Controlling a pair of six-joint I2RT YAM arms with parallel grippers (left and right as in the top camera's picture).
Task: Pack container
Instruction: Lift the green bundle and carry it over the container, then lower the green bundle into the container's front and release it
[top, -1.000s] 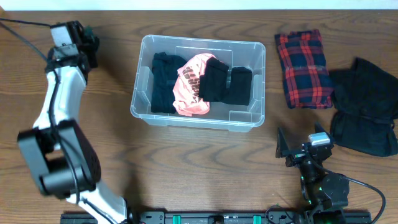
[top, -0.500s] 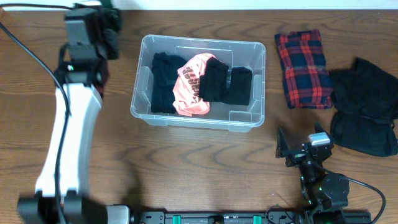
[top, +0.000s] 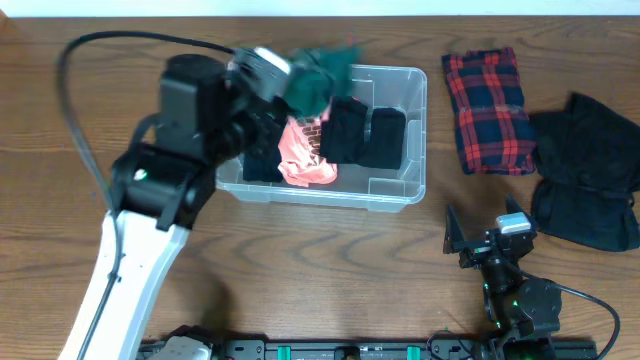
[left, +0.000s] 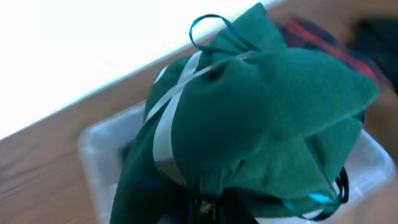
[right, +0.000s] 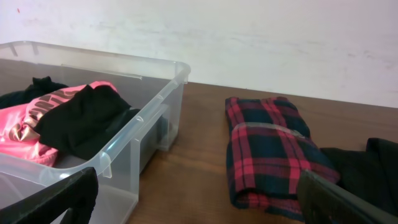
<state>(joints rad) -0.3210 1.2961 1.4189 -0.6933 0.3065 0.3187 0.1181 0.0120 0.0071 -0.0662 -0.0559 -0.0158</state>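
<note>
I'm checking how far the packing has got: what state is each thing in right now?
container, open, partly filled.
green garment, held above the container.
left gripper, shut on the green garment.
right gripper, open, empty.
pink garment, crumpled in the container.
packed black garments, in the container beside the pink garment.
plaid garment, folded on the table.
loose black garment, rumpled on the table.

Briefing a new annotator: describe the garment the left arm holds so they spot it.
Find the clear container in the middle. Above its far rim the left gripper holds a bunched garment. It alone is dark green, with a teal ribbon loop; the others are black, pink or red plaid.
</note>
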